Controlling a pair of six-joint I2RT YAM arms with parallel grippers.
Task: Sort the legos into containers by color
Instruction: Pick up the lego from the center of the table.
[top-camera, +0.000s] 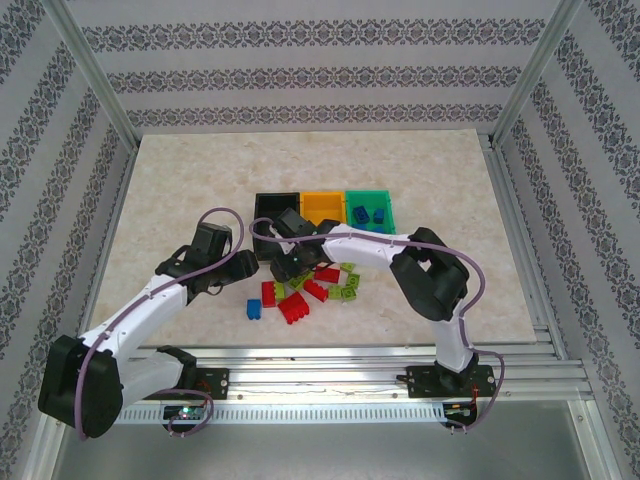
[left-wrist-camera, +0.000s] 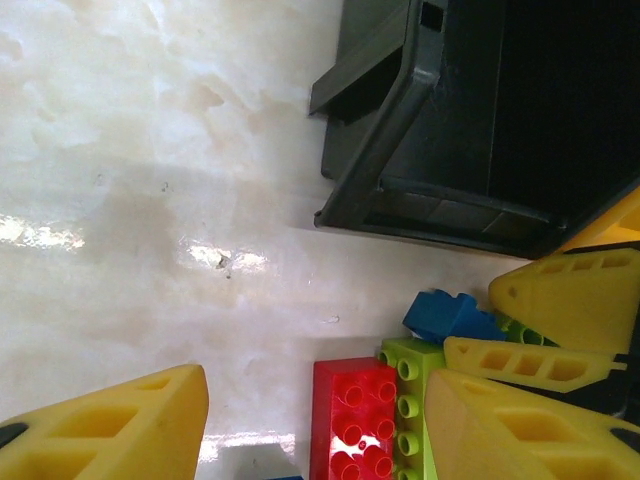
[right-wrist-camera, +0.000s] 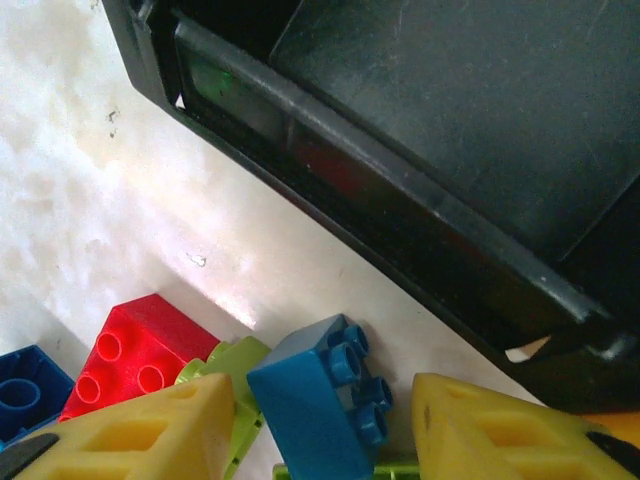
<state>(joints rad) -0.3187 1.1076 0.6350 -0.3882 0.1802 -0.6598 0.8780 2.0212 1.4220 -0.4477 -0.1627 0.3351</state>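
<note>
Legos (top-camera: 310, 285) lie heaped on the bench (top-camera: 180, 180) just in front of the black bin (top-camera: 270, 203), red, blue and lime mixed. My right fingers (top-camera: 287, 266) stand spread either side of a blue brick (right-wrist-camera: 320, 400) near that bin's front wall. My left fingers (top-camera: 236, 270), also spread, frame a red brick (left-wrist-camera: 350, 420) off the bin's near corner.

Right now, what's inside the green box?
At least three blue legos lie inside the green box. Its near edge is hidden behind the right arm, so anything there can't be seen.
</note>
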